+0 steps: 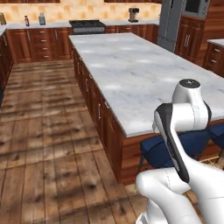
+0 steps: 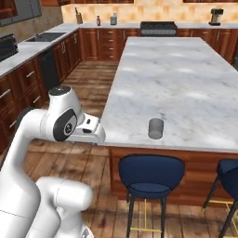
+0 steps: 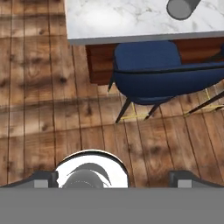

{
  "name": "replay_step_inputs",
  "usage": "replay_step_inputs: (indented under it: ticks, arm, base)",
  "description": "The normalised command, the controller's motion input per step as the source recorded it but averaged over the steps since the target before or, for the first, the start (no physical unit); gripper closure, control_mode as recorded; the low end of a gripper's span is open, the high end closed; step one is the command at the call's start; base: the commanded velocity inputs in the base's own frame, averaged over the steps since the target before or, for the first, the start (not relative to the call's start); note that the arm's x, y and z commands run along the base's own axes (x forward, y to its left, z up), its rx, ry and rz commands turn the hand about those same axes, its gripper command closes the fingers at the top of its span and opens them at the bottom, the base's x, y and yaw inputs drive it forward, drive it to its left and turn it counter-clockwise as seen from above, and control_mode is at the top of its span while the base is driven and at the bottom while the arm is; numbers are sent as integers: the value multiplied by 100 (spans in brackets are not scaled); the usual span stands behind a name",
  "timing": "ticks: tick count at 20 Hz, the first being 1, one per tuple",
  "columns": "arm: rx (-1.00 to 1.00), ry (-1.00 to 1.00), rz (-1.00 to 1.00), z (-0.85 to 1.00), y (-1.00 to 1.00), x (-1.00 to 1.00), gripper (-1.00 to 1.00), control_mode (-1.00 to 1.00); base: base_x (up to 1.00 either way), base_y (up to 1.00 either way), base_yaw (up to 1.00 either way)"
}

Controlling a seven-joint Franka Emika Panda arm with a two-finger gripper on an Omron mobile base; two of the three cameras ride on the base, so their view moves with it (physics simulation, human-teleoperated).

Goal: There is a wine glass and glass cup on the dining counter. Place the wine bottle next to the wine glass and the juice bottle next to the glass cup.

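The glass cup (image 2: 155, 128) is a short grey tumbler standing near the front edge of the dining counter (image 2: 186, 79), a white marble slab over red-brown cabinets. In the hand view the glass cup (image 3: 181, 8) sits at the top right on the dining counter (image 3: 122, 19). My gripper (image 3: 113, 180) is open, with its fingertips (image 3: 41, 179) far apart and nothing between them. It points down at the wooden floor in front of the counter, well short of the cup. The wine glass, wine bottle and juice bottle are out of view.
Blue stools (image 2: 151, 173) (image 3: 157, 70) stand under the counter's front edge. On the far worktop stand a tiny dark bottle (image 1: 27, 20), too small to identify, a grey jar (image 1: 42, 19), a stove (image 1: 87, 26) and a coffee machine (image 1: 134, 14). Open wooden floor (image 1: 43, 144) lies to the counter's left.
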Motion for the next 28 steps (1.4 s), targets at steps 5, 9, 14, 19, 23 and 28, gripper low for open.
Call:
replay_step_inputs:
  ticks: [5, 9, 14, 19, 23, 28]
  arm:
    - [0, 0, 0, 0, 0, 0, -100, 100]
    - [0, 0, 0, 0, 0, 0, -100, 100]
    - [0, 0, 0, 0, 0, 0, -100, 100]
    - [0, 0, 0, 0, 0, 0, -100, 100]
    - [0, 0, 0, 0, 0, 0, -100, 100]
    - [0, 0, 0, 0, 0, 0, -100, 100]
  base:
    - [32, 93, 0]
    - [50, 88, 0]
    - [76, 68, 0]
    - [89, 57, 0]
    - [92, 52, 0]
    - [94, 44, 0]
